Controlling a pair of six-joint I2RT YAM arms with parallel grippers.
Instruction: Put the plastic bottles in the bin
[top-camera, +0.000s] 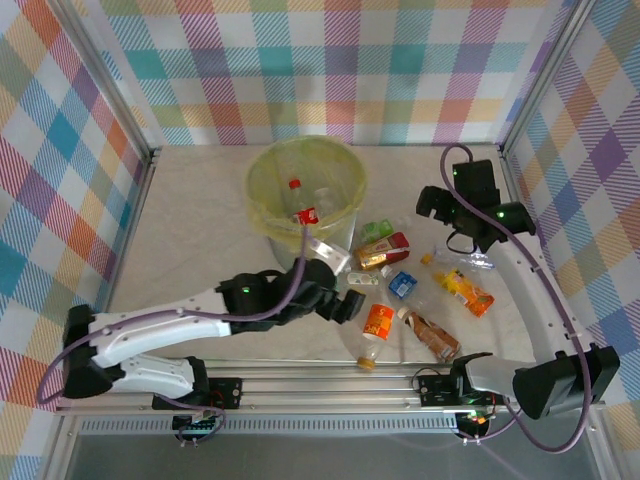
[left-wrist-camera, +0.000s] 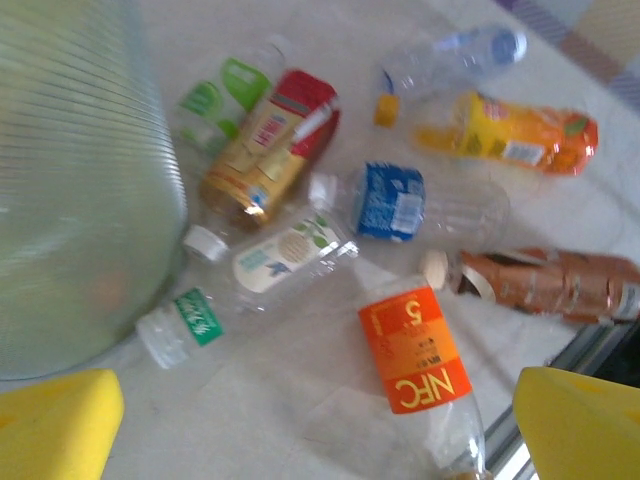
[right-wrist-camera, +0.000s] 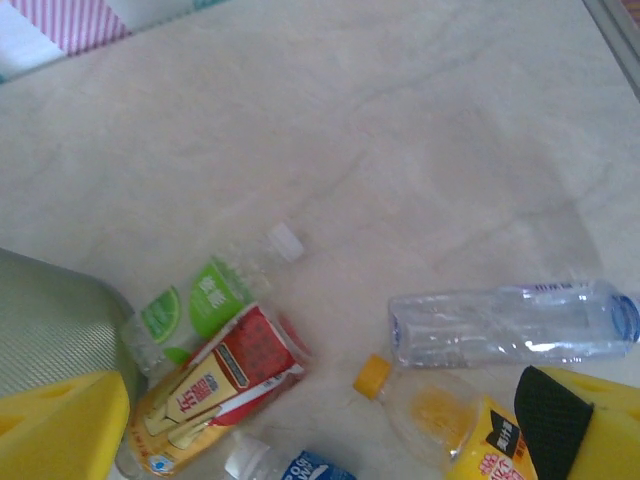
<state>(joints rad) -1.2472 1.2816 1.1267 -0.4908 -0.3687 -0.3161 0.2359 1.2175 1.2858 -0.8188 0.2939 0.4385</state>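
Note:
The bin (top-camera: 262, 196), lined with a yellow-green bag, stands at the back centre and holds a bottle with a red cap (top-camera: 294, 184). Several plastic bottles lie to its right: green-labelled (left-wrist-camera: 225, 100), red-and-gold (left-wrist-camera: 270, 150), blue-labelled (left-wrist-camera: 392, 200), orange NFC (left-wrist-camera: 415, 350), brown (left-wrist-camera: 550, 285), yellow-orange (left-wrist-camera: 520, 135) and clear (right-wrist-camera: 510, 325). My left gripper (top-camera: 345, 305) hovers open just left of the NFC bottle (top-camera: 377, 322), its yellow pads (left-wrist-camera: 60, 425) wide apart with nothing between them. My right gripper (top-camera: 447, 212) hangs open above the clear bottle (top-camera: 465, 260) and yellow bottle (right-wrist-camera: 450, 410), holding nothing.
Two more clear bottles, one white-labelled (left-wrist-camera: 280, 260) and one with a small green label (left-wrist-camera: 190, 320), lie against the bin wall (left-wrist-camera: 80, 200). A metal rail (top-camera: 330, 378) runs along the table's near edge, close to the brown bottle. Checked walls enclose the table.

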